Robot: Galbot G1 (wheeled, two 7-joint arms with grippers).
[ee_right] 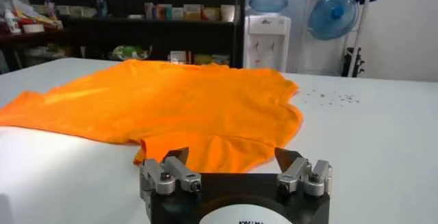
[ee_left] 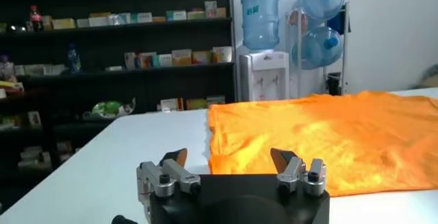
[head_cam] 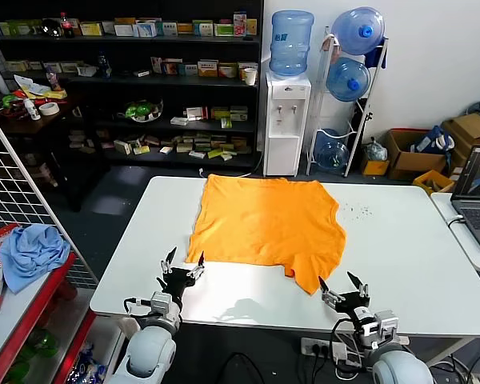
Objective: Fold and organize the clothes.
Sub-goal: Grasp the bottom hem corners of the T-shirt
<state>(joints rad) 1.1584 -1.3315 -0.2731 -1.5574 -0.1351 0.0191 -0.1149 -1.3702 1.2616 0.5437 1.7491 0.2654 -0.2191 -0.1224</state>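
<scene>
- No readable writing anywhere: shelf boxes on the far rack are too small to read, and the print at the bottom edge of the right gripper's housing in the right wrist view is cut off.
- No white lettering visible on the orange T-shirt; the side facing up is plain.
- T-shirt lies spread on the white table, centre-left, reaching almost to the far edge. One corner flap sticks out toward the near right, and that near edge looks bunched.
- Left gripper hovers over the near-left part of the table, just short of the shirt's near-left corner, fingers pointing away from the robot, jaws spread wide, nothing between them.
- Right gripper sits near the table's near edge, just right of the protruding flap, jaws also spread wide and empty.
- Left wrist view: gripper fingertips are apart with the shirt's edge right in front, not touching.
- Right wrist view: gripper lines up on the flap of the shirt; can't tell whether the tips touch the fabric.
- Small dark specks on the table right of the shirt; can't tell what they are.
- Light blue cloth lies on the red side shelf at left, well apart from the table.
- Laptop at far right is cut off by the frame. Water dispenser stands behind the table.
</scene>
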